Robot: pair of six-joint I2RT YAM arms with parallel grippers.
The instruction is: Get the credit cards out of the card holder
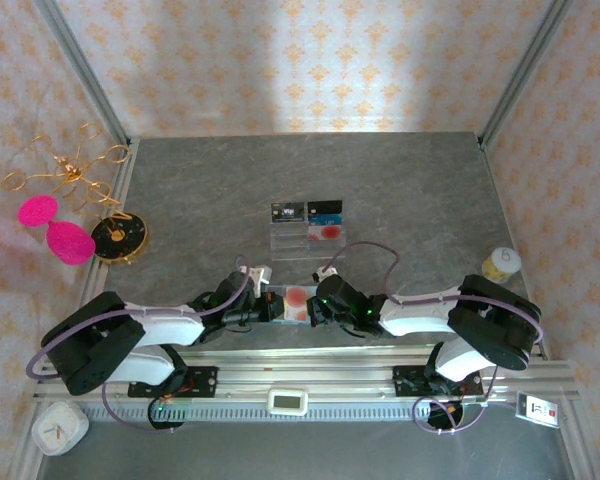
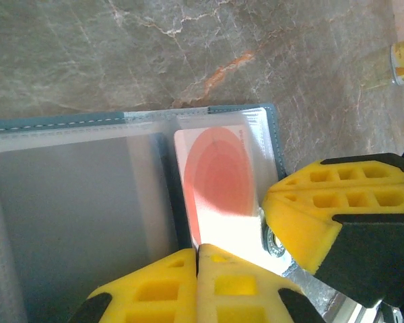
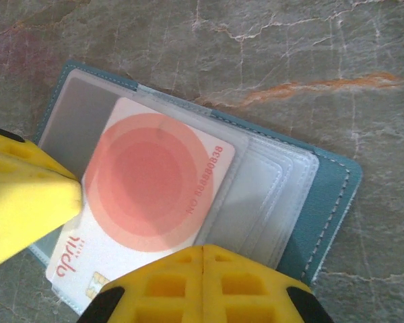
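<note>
Card holder [image 3: 333, 182] lies open, pale red-print card [image 3: 148, 182] in pocket. L gripper [image 2: 197, 252] and R gripper [image 3: 202, 250] both pressed together at holder's edge, grip unclear.

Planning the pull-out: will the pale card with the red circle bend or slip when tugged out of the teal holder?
The card lies flat with crisp edges, so probably stiff. Its glossy face looks slippery. The thin card holder seems light and may drag along.

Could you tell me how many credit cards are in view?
5: a red-circle card in the card holder; two black cards, a blue card and a red-dot card at the clear tray. Pockets may hide more.
</note>
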